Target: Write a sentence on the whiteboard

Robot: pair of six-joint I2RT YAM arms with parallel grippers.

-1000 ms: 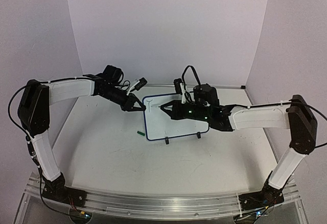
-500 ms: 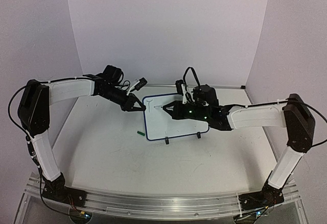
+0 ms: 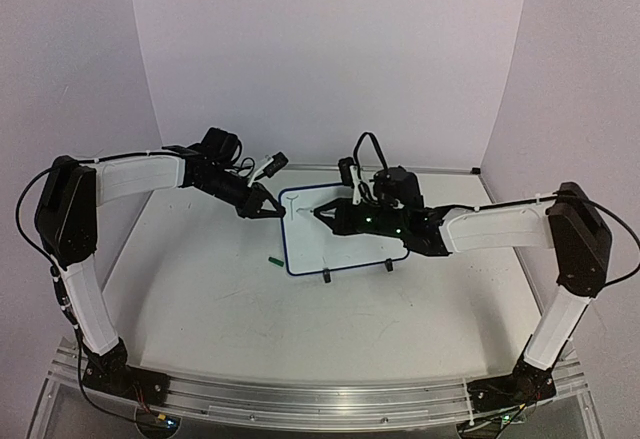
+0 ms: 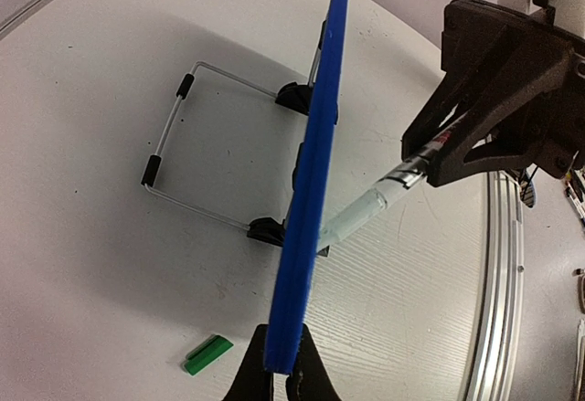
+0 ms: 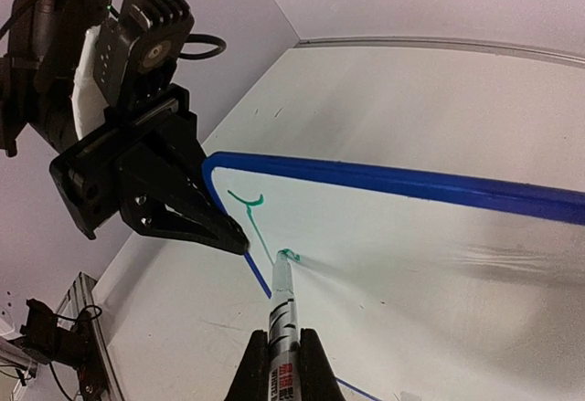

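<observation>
Blue-rimmed whiteboard, pinched by the outstretched left pincer, meets the marker gripped in the right pincer.

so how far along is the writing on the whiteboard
Barely started. Done: the green cap is off and lies on the table, and one green T-like letter sits near the whiteboard corner, with a second begun. In hand: the left gripper clamps the board's edge while the right gripper presses the marker tip to it. Left: nearly all the words.
</observation>
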